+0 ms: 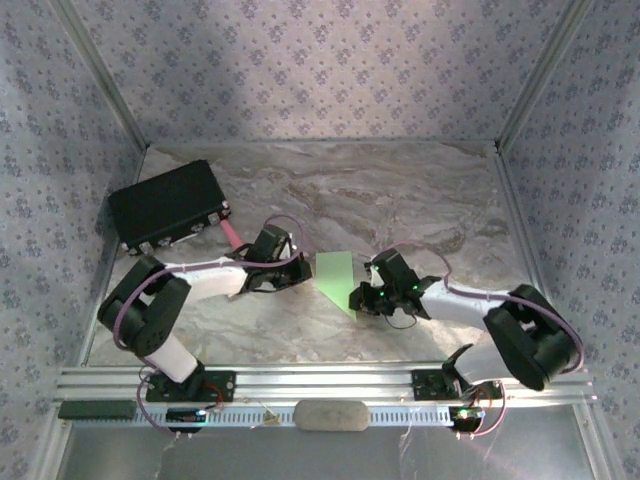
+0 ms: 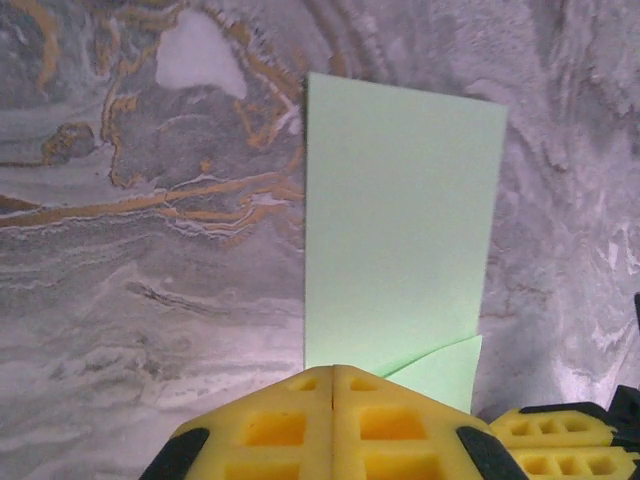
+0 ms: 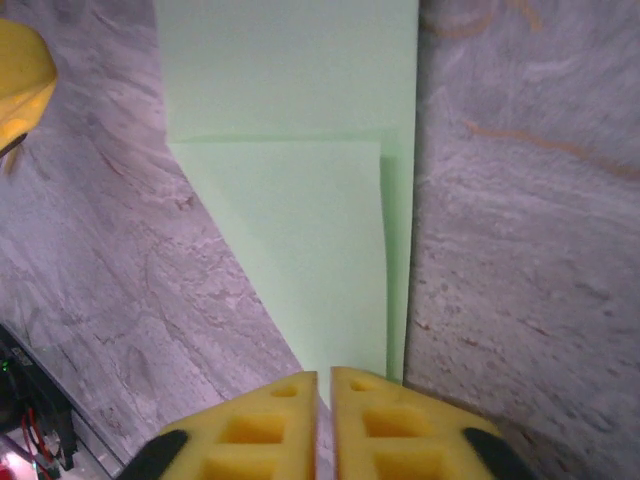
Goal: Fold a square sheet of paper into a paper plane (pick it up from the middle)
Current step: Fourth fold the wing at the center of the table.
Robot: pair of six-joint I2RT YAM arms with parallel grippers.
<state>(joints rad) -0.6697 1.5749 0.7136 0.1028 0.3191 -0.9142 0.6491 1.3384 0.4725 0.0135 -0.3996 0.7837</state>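
From above we see the folded green square sheet of paper (image 1: 335, 275) flat on the counter (image 1: 420, 200) between both arms, and a black box (image 1: 168, 205) at the back left; up close its flap shows, the left end effector (image 2: 333, 370) is clenched at its edge, and we cannot tell if the right end effector (image 3: 324, 376) grips it.

We can read no text, label, brand, number or sign anywhere here. The green paper (image 2: 400, 230) is plain, and the black box (image 1: 168, 205) shows too small for us to make out any marking.
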